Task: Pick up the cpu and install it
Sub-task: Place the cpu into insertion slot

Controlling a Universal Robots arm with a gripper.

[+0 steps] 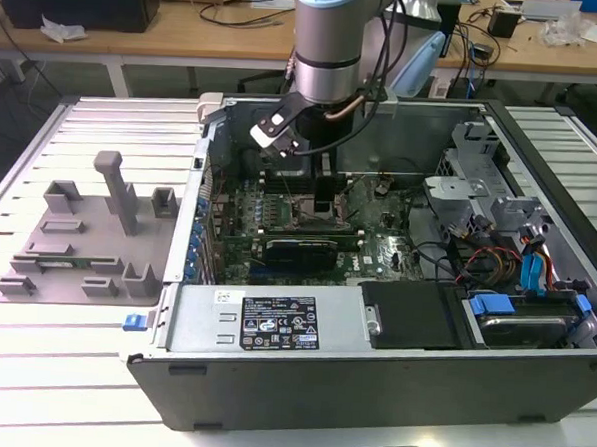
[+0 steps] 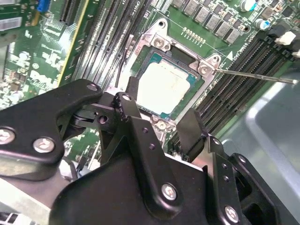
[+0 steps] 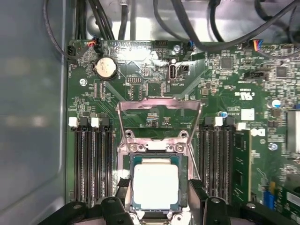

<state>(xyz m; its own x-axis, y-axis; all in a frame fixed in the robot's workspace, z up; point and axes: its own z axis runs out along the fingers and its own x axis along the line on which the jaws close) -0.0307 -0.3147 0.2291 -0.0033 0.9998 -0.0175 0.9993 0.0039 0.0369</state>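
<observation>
The cpu (image 3: 155, 186) lies flat in the socket (image 3: 154, 146), directly beneath the gripper (image 3: 159, 183), whose released fingers (image 3: 123, 185) straddle it, apparently not touching.

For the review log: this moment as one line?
cpu lying in socket | retention frame raised | gripper over cpu, fingers open, flanking it

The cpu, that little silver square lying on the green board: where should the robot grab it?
Best by two opposite edges of its thin rim, coming straight down from above. The cpu lies flat in its socket with the metal lid swung up, so its top is a smooth face and only the sides offer grip. The hand hangs open astride it.
</observation>
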